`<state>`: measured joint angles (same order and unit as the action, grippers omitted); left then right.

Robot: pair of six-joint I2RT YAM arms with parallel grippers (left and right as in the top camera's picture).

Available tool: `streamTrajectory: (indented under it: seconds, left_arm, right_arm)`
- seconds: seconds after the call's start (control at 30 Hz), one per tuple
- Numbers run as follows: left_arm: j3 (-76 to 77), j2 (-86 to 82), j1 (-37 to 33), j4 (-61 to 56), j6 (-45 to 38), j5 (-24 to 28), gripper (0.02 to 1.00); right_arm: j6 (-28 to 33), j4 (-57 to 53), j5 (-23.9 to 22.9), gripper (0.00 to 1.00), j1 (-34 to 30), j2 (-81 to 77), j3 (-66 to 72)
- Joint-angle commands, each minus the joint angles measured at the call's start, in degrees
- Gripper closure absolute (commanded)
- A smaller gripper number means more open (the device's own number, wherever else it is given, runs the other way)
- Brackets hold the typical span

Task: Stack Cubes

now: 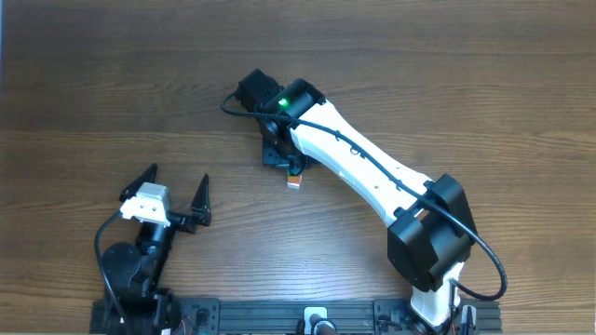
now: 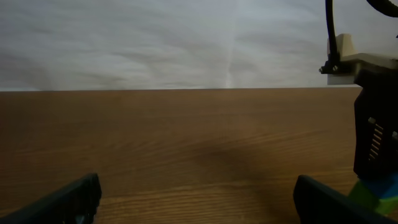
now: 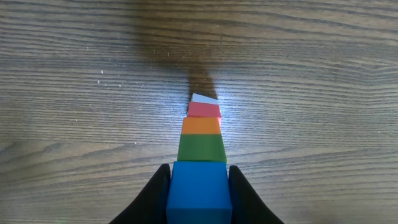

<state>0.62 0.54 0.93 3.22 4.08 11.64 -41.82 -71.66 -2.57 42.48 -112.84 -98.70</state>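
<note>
A stack of cubes stands on the wooden table (image 3: 74,74): a blue cube (image 3: 199,190) on top, then green (image 3: 201,148), orange (image 3: 201,125) and red (image 3: 204,109) cubes, with a white cube (image 3: 204,98) at the bottom. My right gripper (image 3: 199,169) is over the stack, its fingers pressed against both sides of the blue cube. In the top view the stack (image 1: 294,180) peeks out beside the right gripper (image 1: 277,151) near the table's middle. My left gripper (image 1: 178,175) stands open and holds nothing, raised at the front left, well apart from the stack.
In the left wrist view the right arm's gripper (image 2: 375,124) shows at the far side with a bit of the green and blue cubes (image 2: 376,190) under it. Bare wood stretches all around, ending at a pale wall (image 2: 155,43).
</note>
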Motion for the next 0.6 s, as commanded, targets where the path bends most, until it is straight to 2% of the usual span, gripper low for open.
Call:
streamTrajectory:
  seconds: [0.03,0.2,0.4,0.5,0.6]
  left_arm:
    - [-0.3,-0.4,-0.3,0.0,-0.7,0.5,0.018]
    - [-0.3,-0.4,-0.3,0.0,-0.7,0.5,0.018]
    - [-0.3,-0.4,-0.3,0.0,-0.7,0.5,0.018]
    - [-0.3,-0.4,-0.3,0.0,-0.7,0.5,0.018]
    - [-0.3,-0.4,-0.3,0.0,-0.7,0.5,0.018]
  right_arm:
    - [-0.3,0.2,-0.9,0.851,0.4,-0.8,0.9]
    - [-0.3,0.4,-0.9,0.757,0.4,-0.8,0.9]
    - [-0.3,0.3,-1.0,0.546,0.4,-0.8,0.9]
    - [-0.3,0.3,-0.9,0.472,0.4,-0.8,0.9]
    - [-0.3,0.3,-0.9,0.334,0.4,-0.8,0.9]
